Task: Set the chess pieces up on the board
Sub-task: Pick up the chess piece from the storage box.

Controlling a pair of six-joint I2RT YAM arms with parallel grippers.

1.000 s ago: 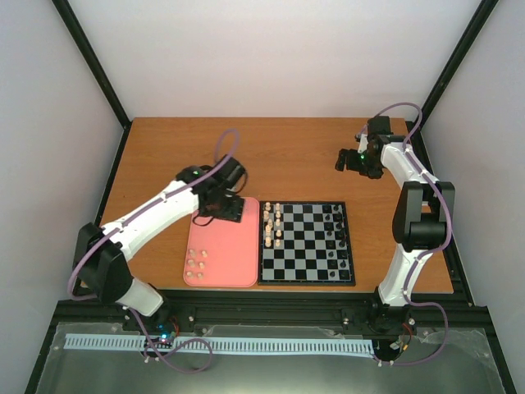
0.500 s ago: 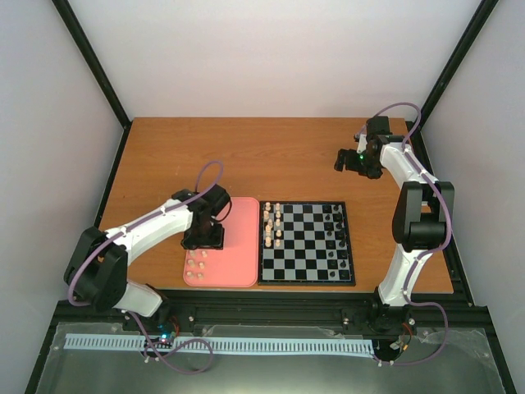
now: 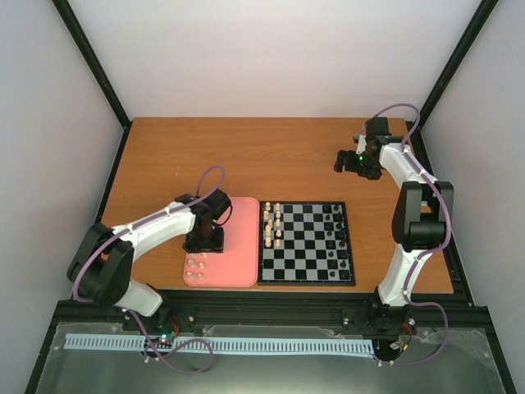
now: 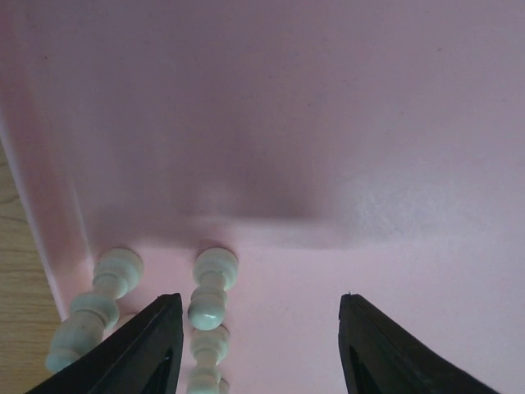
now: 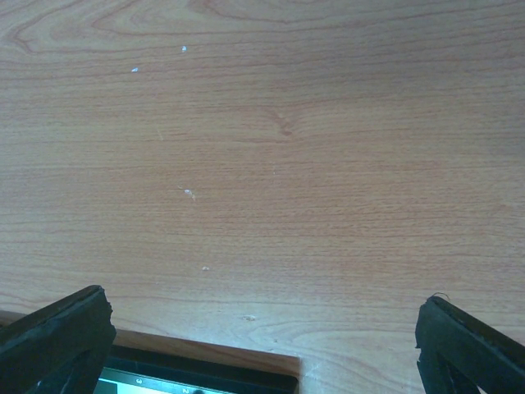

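Hovering: left gripper (image 4: pixel 256 305) wide over chess pieces (image 4: pixel 212 287) on tray (image 4: pixel 369 164) | right gripper (image 5: pixel 262 300) wide above table (image 5: pixel 262 123)

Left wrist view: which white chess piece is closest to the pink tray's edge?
The leftmost piece, right by the tray rim beside the wooden table; the other two sit further in.
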